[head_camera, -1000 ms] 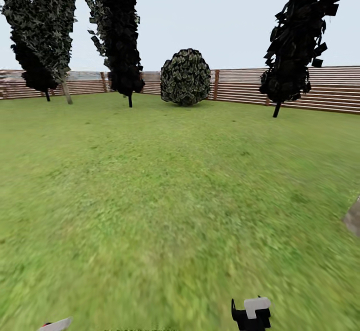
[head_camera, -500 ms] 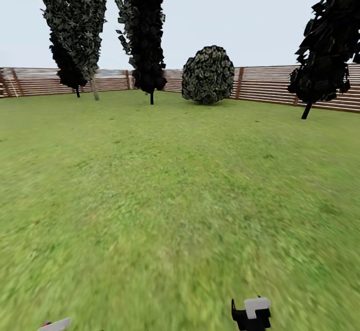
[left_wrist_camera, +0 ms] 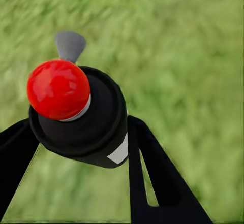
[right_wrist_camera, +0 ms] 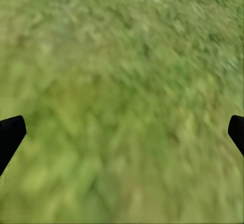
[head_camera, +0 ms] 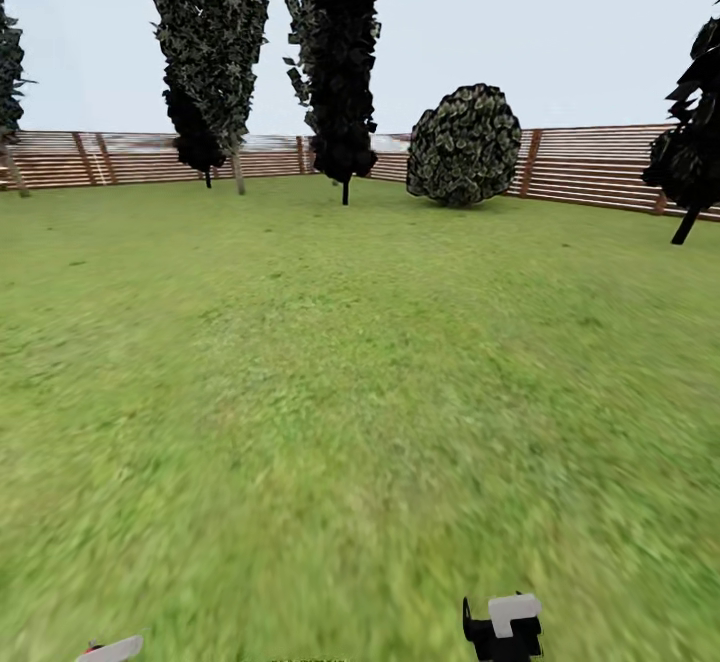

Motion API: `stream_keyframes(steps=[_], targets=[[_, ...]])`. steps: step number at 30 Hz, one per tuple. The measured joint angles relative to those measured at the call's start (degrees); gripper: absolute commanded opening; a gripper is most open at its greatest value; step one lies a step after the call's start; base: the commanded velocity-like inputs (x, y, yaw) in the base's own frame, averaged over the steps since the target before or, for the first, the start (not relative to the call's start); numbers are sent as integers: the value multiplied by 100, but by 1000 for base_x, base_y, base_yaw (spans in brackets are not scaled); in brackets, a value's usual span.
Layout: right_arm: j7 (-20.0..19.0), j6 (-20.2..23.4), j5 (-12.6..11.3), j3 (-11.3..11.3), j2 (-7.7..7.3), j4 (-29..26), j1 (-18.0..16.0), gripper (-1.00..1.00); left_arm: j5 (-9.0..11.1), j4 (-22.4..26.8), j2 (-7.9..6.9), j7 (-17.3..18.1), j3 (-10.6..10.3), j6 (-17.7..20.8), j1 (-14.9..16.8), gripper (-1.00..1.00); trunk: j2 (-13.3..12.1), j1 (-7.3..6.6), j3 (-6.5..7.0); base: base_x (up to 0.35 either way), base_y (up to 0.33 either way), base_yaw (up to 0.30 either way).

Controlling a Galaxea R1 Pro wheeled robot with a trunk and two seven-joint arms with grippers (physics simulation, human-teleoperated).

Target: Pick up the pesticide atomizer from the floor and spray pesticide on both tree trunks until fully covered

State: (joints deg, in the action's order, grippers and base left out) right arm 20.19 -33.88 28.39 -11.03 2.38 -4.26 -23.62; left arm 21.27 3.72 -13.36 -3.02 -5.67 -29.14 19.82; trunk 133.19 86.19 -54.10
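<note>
In the left wrist view the pesticide atomizer (left_wrist_camera: 84, 117) has a dark round body, a red ball top and a grey nozzle tip. My left gripper (left_wrist_camera: 81, 155) is shut on it, one black finger on each side. Its light grey nozzle (head_camera: 112, 650) pokes into the head view at the lower left. My right gripper (right_wrist_camera: 122, 137) hangs open over bare grass, its fingertips wide apart, and its black-and-white body (head_camera: 505, 627) sits at the head view's lower edge. The two thick-trunked trees are out of view.
Lawn (head_camera: 340, 392) stretches ahead to a brown slatted fence (head_camera: 590, 177). Thin-stemmed dark conifers (head_camera: 340, 62) stand at the far left and centre, another conifer (head_camera: 690, 162) at the right edge, and a round bush (head_camera: 465, 145) by the fence.
The whole head view has slid to the right, so the camera has turned left. Both grippers keep their places in the picture, and the atomizer stays held.
</note>
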Motion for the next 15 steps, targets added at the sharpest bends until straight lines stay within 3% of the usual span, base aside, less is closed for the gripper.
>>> stream_keyframes(steps=[15], targets=[[0,-2,0,0,-1,-1,0,100,0,0,-2,-2,1,0,0,-100,0,0,-11,0,0,277]])
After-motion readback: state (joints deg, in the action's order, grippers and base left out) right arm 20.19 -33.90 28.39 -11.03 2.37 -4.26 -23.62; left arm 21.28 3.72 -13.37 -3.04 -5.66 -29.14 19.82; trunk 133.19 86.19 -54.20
